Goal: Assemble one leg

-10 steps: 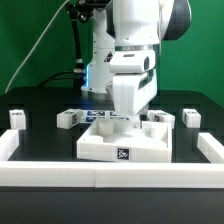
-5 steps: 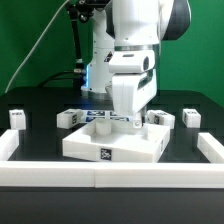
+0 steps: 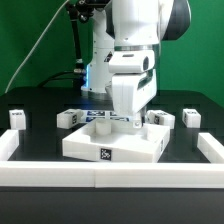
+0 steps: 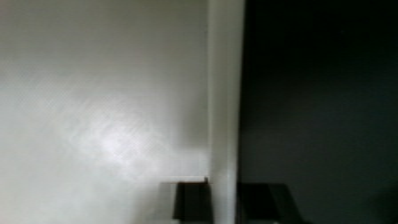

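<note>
Shifted toward the exterior view's left since a second ago, the wide white slab (image 3: 110, 142) has held still for the last half second. It lies on the black table (image 3: 40, 100).

My white arm (image 3: 130, 50) stands over the slab. My gripper (image 3: 129, 114) is down low at the slab's far edge. Its jaws are nearly shut, with the slab's edge between them. The wrist view shows my two fingers closed on the slab's rim.

I judge this step to be setting the slab in place, with no leg fitted yet. The next move likely calls for keeping hold of the slab and shifting it.

A white rail (image 3: 110, 176) fences the near side, close to the slab's front edge, so room is tight there. Bare table lies open on both sides.

The leg (image 3: 67, 119) stands loose just beyond the slab's far left corner. A second leg (image 3: 17, 118) and a third leg (image 3: 191, 117) stand well apart, near the side edges.
</note>
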